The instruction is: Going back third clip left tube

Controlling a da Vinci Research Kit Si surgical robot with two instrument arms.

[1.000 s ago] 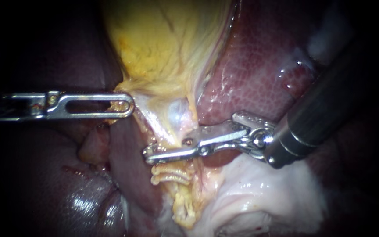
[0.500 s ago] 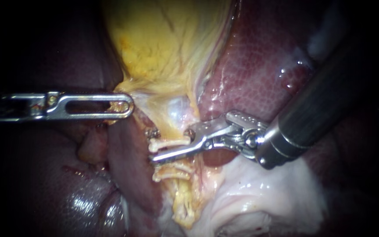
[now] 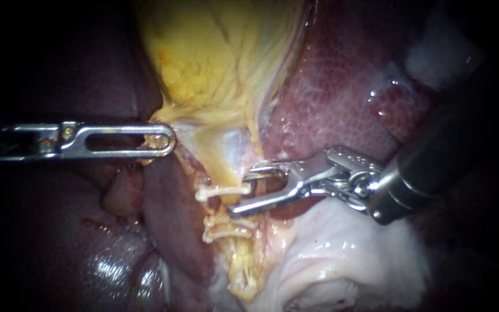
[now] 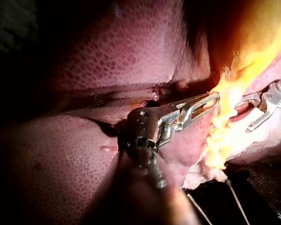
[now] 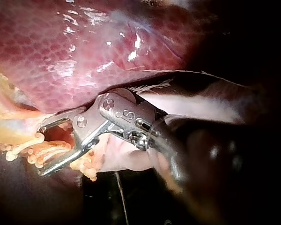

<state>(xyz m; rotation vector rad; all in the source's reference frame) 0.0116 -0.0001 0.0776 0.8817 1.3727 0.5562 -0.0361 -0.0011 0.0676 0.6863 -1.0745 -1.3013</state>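
Where the yellow, finely veined gallbladder (image 3: 220, 58) narrows between lobes of dark red, mottled, wet-glinting liver (image 3: 342, 98), it runs down into a slim yellowish tube (image 3: 239, 254) with a ragged, fatty surface. My left instrument (image 3: 166, 140), bright metal with long slotted jaws, lies level across the field. Its jaws are closed together on the gallbladder's lower edge, and yellow tissue shows through the slot near the tip. My right instrument (image 3: 239, 191) comes in from the upper right as a dark, smooth cylinder with a bright hinged metal joint. From that joint two thin, angled jaws spread into a wide V with a clear gap between them. The clip (image 3: 218, 190), a slender white bar with knobbed ends, sits crosswise on the tube just below the gallbladder's neck. Its near end reaches the mouth of the spread right jaws, level with the space between their tips, and I see neither jaw pressing on it. In the right wrist view the same white bar lies ahead of and partly between those jaws. Two lower clips (image 3: 226, 232), likewise white and ribbed, cross the tube close together just beneath the lower jaw's tip. Soft, glistening pale tissue (image 3: 330, 260) lies folded under the right instrument's joint.
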